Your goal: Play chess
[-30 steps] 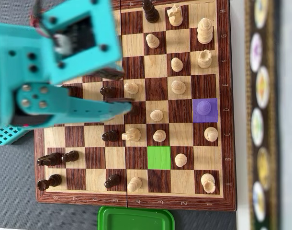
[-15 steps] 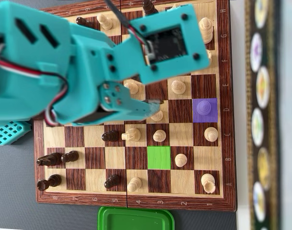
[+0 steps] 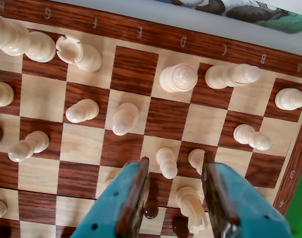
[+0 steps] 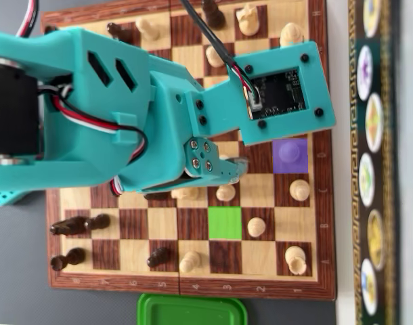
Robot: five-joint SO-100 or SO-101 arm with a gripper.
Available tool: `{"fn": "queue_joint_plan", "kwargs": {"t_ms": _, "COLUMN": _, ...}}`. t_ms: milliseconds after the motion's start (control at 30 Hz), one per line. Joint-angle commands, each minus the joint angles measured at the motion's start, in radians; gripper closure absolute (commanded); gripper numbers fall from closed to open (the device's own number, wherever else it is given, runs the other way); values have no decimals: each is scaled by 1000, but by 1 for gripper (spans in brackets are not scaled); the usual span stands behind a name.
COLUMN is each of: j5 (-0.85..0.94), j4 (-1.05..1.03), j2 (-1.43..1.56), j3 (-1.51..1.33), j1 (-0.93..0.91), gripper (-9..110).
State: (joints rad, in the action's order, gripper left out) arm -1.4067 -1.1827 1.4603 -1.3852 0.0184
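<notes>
Your pincer (image 3: 173, 171) hangs released, jaws spread to straddle a piece, short of the purple-marked piece (image 3: 178, 78) that stands by the board (image 3: 156, 34) edge lettered D, presumably bound for the green square (image 4: 225, 223).

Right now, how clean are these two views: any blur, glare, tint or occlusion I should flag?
Overhead view: the arm covers much of the chessboard, and the square marked green looks like a flat colour patch, while the purple one is tinted with its piece showing through. Wrist view: pieces are sharp, lighting soft without glare; the gripper fingers loom large at the bottom edge.
</notes>
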Motion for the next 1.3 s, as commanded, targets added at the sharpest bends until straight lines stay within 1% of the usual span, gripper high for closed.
{"fn": "queue_joint_plan", "kwargs": {"t_ms": 0, "j5": -8, "j4": -2, "j2": -3, "j3": 51, "j1": -21, "gripper": 85}}
{"fn": "queue_joint_plan", "kwargs": {"t_ms": 100, "j5": -46, "j4": -2, "j2": -28, "j3": 51, "j1": -23, "gripper": 85}}
{"fn": "queue_joint_plan", "kwargs": {"t_ms": 233, "j5": -49, "j4": 8, "j2": -51, "j3": 57, "j1": -18, "gripper": 85}}
{"fn": "queue_joint_plan", "kwargs": {"t_ms": 567, "j5": -83, "j4": 0, "j2": -160, "j3": 198, "j1": -15, "gripper": 85}}
{"fn": "queue_joint_plan", "kwargs": {"t_ms": 1267, "j5": -150, "j4": 11, "j2": -227, "j3": 233, "j1": -11, "gripper": 85}}
